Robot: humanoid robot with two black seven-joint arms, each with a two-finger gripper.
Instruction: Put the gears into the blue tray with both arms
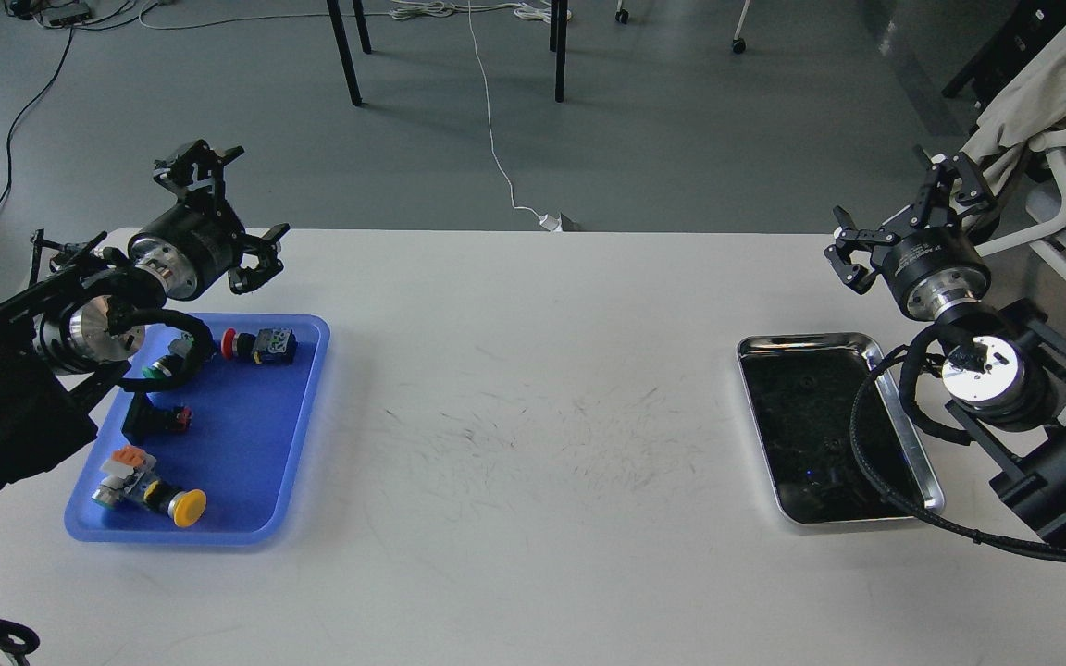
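The blue tray (251, 444) lies on the left of the white table and holds several coloured push-button switches (260, 344). The gears are hard to make out. Only faint small round dark shapes (806, 380) show on the dark bottom of the silver tray (912, 449) on the right. My left gripper (237, 211) hangs open above the table just beyond the blue tray's far edge, fingers spread wide and holding nothing. My right gripper (905, 220) is open too. It hovers past the silver tray's far right corner, also holding nothing.
My right arm's cables (866, 444) loop over the silver tray's right side. A chair with beige cloth (1051, 83) stands close behind the right arm. Dark table legs (343, 51) and floor cables lie beyond the table's far edge.
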